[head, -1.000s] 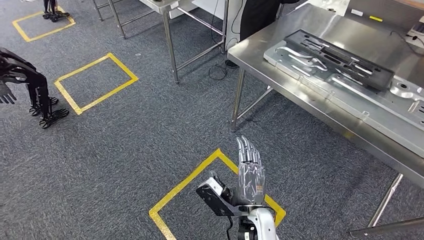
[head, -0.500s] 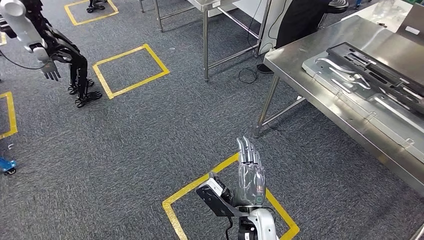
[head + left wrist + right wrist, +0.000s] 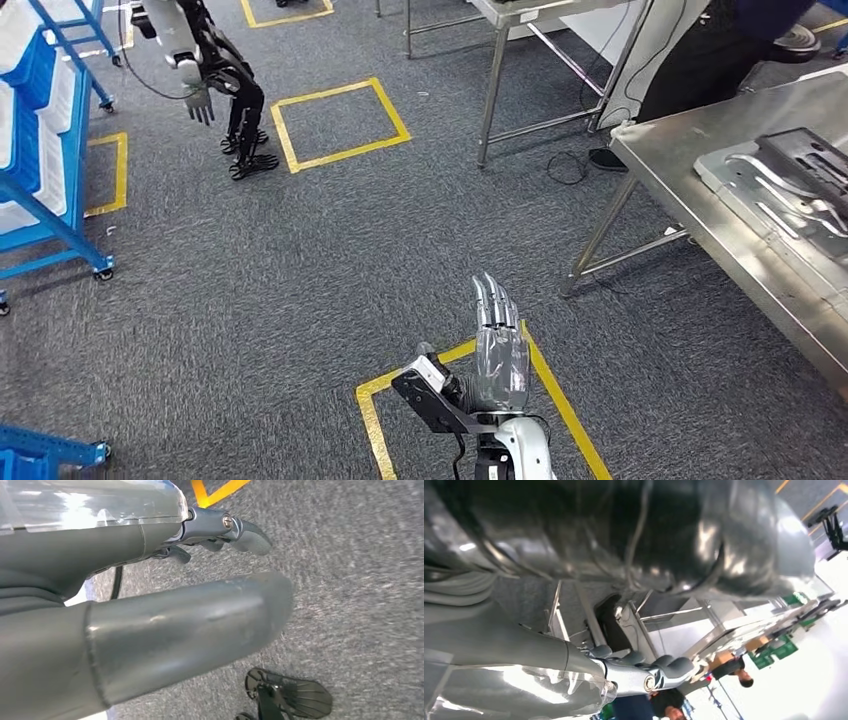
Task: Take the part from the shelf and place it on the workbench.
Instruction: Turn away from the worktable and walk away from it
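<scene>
Silver right hand [image 3: 499, 345] flat, fingers straight, empty, over grey carpet [image 3: 300, 260]; left hand [image 3: 150, 630] state unclear; no legible writing.

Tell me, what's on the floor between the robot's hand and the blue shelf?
In the head view, grey carpet with yellow floor tape lies between the raised hand and the blue shelf.

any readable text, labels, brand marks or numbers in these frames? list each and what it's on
None can be read.
Yellow floor tape: plain square outlines, no lettering.
Blue shelf, workbench, metal parts: no legible label or marking.
Hand raised in the head view: no readable print.
Left and right wrist views: blurred, no text can be made out.
</scene>
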Controlling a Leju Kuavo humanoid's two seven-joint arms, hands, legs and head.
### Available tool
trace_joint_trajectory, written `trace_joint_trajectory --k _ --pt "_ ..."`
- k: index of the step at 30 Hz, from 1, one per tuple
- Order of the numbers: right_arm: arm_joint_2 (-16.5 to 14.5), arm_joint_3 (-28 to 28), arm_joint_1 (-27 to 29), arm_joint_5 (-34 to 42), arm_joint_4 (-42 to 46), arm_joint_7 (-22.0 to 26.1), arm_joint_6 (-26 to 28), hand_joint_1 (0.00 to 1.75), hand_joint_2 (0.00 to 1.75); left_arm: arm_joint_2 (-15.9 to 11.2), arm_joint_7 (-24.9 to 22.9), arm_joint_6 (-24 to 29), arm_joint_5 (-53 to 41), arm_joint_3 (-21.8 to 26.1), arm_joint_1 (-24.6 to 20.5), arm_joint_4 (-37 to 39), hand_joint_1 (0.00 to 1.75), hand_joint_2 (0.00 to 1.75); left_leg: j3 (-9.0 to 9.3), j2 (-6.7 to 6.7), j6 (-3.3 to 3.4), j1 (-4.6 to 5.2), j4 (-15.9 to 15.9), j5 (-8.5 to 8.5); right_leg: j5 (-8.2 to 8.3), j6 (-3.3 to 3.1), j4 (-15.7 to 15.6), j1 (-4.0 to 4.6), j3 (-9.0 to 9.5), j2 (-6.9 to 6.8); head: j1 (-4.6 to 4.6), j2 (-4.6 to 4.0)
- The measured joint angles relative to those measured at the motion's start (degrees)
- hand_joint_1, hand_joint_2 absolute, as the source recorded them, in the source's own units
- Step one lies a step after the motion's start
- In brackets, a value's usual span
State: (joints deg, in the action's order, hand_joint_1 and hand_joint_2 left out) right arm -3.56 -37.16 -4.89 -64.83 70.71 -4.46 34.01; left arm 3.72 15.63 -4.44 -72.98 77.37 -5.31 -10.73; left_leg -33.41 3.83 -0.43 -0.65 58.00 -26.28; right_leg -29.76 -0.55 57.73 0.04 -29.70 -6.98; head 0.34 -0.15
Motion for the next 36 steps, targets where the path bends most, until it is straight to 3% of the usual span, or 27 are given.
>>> trace_joint_trajectory --k 1,2,3,4,6,7,8,9,10,12,13,14,16,17,19,21,23,24,25,26,28,30,31,32,33,34,36 --pt "0.0 0.0 0.0 0.0 0.0 0.0 0.0 0.00 0.00 0.0 0.0 0.0 0.0 0.0 0.1 0.0 0.00 0.00 -0.12 -0.77 0.41 -0.03 0.0 0.08 -0.09 0.19 0.0 0.01 0.10 -0.48 0.03 0.00" --pt "0.0 0.0 -0.1 0.0 0.0 0.0 0.0 0.00 0.00 0.0 0.0 0.0 0.0 0.0 0.2 0.0 0.00 0.00 -0.16 -1.40 0.77 -0.09 -0.1 0.19 -0.44 0.46 0.2 -0.11 0.13 -0.13 0.03 0.00" --pt "0.0 0.0 -0.1 0.0 0.0 0.0 0.0 0.00 0.00 0.0 0.0 0.0 0.0 0.0 0.3 0.0 0.00 0.00 -0.17 -2.02 1.17 -0.18 -0.3 0.32 -1.31 0.70 1.2 -0.27 -0.19 1.07 0.03 0.00" --pt "0.0 0.0 -0.2 0.0 0.1 0.0 0.0 0.00 0.00 0.0 0.0 0.0 0.0 0.0 0.2 0.0 0.00 0.00 -0.16 -2.67 1.55 -0.28 -0.4 0.47 -2.75 0.89 3.3 -0.44 -1.05 2.75 0.04 0.00" --pt "0.1 0.0 0.0 0.0 0.0 0.0 0.0 0.00 0.00 0.0 0.0 0.0 0.0 0.0 -0.1 0.0 0.00 0.00 -0.27 -4.03 2.06 -0.23 -0.4 0.61 -6.49 0.93 10.5 -0.60 -4.45 5.96 0.04 0.00" --pt "0.2 0.0 0.1 0.0 0.0 0.0 0.0 0.00 0.00 0.0 0.0 0.0 0.0 0.0 -0.1 0.0 0.00 0.00 -0.32 -4.82 2.16 -0.13 -0.4 0.65 -7.77 0.87 14.1 -0.59 -6.30 6.53 0.04 0.00" --pt "0.2 0.0 0.2 0.0 -0.1 0.0 0.0 0.00 0.00 0.0 0.0 0.0 0.0 0.0 -0.1 0.0 0.00 0.00 -0.32 -5.65 2.20 -0.03 -0.4 0.67 -8.04 0.77 16.3 -0.59 -7.56 6.77 0.03 0.00" --pt "0.3 0.0 0.2 0.0 -0.1 -0.1 0.0 0.00 0.00 0.0 0.0 0.0 0.0 0.0 -0.1 0.0 0.00 0.00 -0.29 -6.53 2.21 0.07 -0.4 0.68 -7.06 0.59 16.3 -0.57 -7.85 6.93 0.03 0.00" --pt "0.3 0.0 0.2 0.0 -0.1 -0.1 0.0 0.00 0.00 0.0 0.0 0.0 0.0 0.0 0.0 0.0 0.00 0.00 -0.23 -7.43 2.21 0.14 -0.3 0.68 -5.08 0.32 14.2 -0.50 -7.14 7.29 0.03 0.00" --pt "0.3 0.0 0.1 0.0 -0.1 -0.1 0.0 0.00 0.00 0.1 0.0 0.0 0.0 0.0 0.0 0.0 0.00 0.00 -0.21 -9.13 2.11 0.26 0.0 0.66 -0.57 -0.52 6.9 -0.40 -4.22 9.67 0.02 0.00" --pt "0.3 0.0 0.1 0.0 -0.1 0.0 0.0 0.00 0.00 0.1 0.0 0.0 0.0 0.0 -0.1 0.0 0.00 0.00 -0.36 -9.90 1.95 0.25 0.1 0.67 0.65 -0.81 3.9 -0.38 -3.07 10.92 0.04 0.00" --pt "0.3 0.0 0.1 0.0 -0.2 0.0 0.0 0.00 0.00 0.2 0.0 0.0 0.0 0.0 -0.2 0.0 0.00 0.00 -0.59 -10.58 1.70 0.16 0.2 0.73 1.12 -1.00 2.2 -0.34 -2.42 11.79 0.05 0.00" --pt "0.3 0.0 0.0 0.0 -0.1 0.0 0.0 0.00 0.00 0.2 0.0 0.0 0.0 0.0 0.0 0.0 0.00 0.00 -1.04 -11.97 0.90 -0.12 0.0 1.02 1.08 -1.10 1.2 -0.22 -2.08 11.33 0.09 0.00" --pt "0.3 0.0 0.0 0.0 -0.1 0.0 0.0 0.00 0.00 0.2 0.0 0.0 0.0 0.0 0.2 0.0 0.00 0.00 -1.19 -11.93 0.57 -0.21 0.0 1.06 1.30 -1.21 0.8 -0.29 -1.88 10.58 0.07 0.00" --pt "0.2 0.0 -0.1 0.0 0.0 0.0 0.0 0.00 0.00 0.2 0.0 0.0 0.0 0.0 0.3 0.0 0.00 0.00 -2.25 -9.23 0.07 -0.05 2.2 -0.31 1.75 -1.60 -0.2 -0.52 -1.37 8.97 0.02 0.00" --pt "0.1 0.0 0.0 0.0 0.0 0.0 0.0 0.00 0.00 0.1 0.0 0.0 0.0 0.0 0.0 0.0 0.00 0.00 -5.24 -5.61 -0.39 -0.08 8.5 -3.78 1.79 -1.98 -0.5 -0.45 -1.14 7.13 -0.03 0.00" --pt "0.1 0.0 0.1 0.0 0.0 0.0 0.0 0.00 0.00 0.1 0.0 0.0 0.0 0.0 -0.1 0.0 0.00 0.00 -8.09 -4.41 -0.96 -0.43 14.6 -6.13 1.62 -2.06 -0.5 -0.31 -1.14 5.22 -0.03 0.00" --pt "0.1 0.0 0.1 0.0 0.0 0.0 0.0 0.00 0.00 0.1 0.0 0.0 0.0 0.0 0.0 0.0 0.00 0.00 -8.24 -4.15 -1.21 -0.63 15.2 -5.87 1.50 -1.99 -0.4 -0.31 -1.13 4.36 -0.03 0.00" --pt "0.1 0.0 0.1 0.0 0.0 0.0 0.0 0.00 0.00 0.1 0.0 0.0 0.0 0.0 0.1 0.0 0.00 0.00 -7.16 -3.84 -1.40 -0.80 13.4 -4.55 1.35 -1.85 -0.3 -0.33 -1.08 3.59 -0.03 0.00" --pt "0.0 0.0 0.1 0.0 0.0 0.0 0.0 0.00 0.00 0.1 0.0 0.0 0.0 0.0 0.2 0.0 0.00 0.00 -5.06 -3.12 -1.52 -0.92 9.6 -2.63 1.13 -1.65 -0.1 -0.38 -0.98 2.82 -0.03 0.00" --pt "0.0 0.0 0.0 0.0 0.0 0.0 0.0 0.00 0.00 0.1 0.0 0.0 0.0 0.0 0.0 0.0 0.00 0.00 -1.13 -0.98 -1.25 -0.65 2.5 -0.26 0.56 -1.03 0.3 -0.21 -0.83 1.48 -0.01 0.00" --pt "0.0 0.0 0.0 0.0 0.0 0.0 0.0 0.00 0.00 0.1 0.0 0.0 0.0 0.0 0.0 0.0 0.00 0.00 -0.04 -0.34 -0.49 -0.23 0.2 -0.14 0.20 -0.47 0.6 0.09 -0.67 0.46 0.03 0.00" --pt "0.0 0.0 0.0 0.0 0.0 0.0 0.0 0.00 0.00 0.1 0.0 0.0 0.0 0.0 0.1 0.0 0.00 0.00 -0.15 -1.04 -0.09 -0.19 0.2 -0.03 0.12 -0.26 0.6 0.15 -0.55 -0.02 0.06 0.00" --pt "0.0 0.0 -0.1 0.0 0.0 0.0 0.0 0.00 0.00 0.1 0.0 0.0 0.0 0.0 0.2 0.0 0.00 0.00 -0.16 -1.64 0.28 -0.25 0.1 0.03 -0.06 0.01 0.6 0.06 -0.44 -0.18 0.05 0.00" --pt "0.0 0.0 -0.2 0.0 0.0 0.0 0.0 0.00 0.00 0.1 0.0 0.0 0.0 0.0 0.3 0.0 0.00 0.00 -0.12 -2.25 0.64 -0.32 -0.1 0.16 -0.57 0.30 1.0 -0.07 -0.48 0.63 0.06 0.00" --pt "0.0 0.0 -0.2 0.0 0.1 0.0 0.0 0.00 0.00 0.1 0.0 0.0 0.0 0.0 0.3 0.0 0.00 0.00 -0.07 -2.83 1.05 -0.42 -0.3 0.31 -1.65 0.54 2.5 -0.28 -1.01 2.06 0.05 0.00" --pt "0.1 0.0 -0.1 0.0 0.0 0.0 0.0 0.00 0.00 0.1 0.0 0.0 0.0 0.0 0.1 0.0 0.00 0.00 -0.09 -4.11 1.64 -0.44 -0.4 0.49 -5.19 0.76 8.7 -0.52 -3.83 5.54 0.06 0.00"
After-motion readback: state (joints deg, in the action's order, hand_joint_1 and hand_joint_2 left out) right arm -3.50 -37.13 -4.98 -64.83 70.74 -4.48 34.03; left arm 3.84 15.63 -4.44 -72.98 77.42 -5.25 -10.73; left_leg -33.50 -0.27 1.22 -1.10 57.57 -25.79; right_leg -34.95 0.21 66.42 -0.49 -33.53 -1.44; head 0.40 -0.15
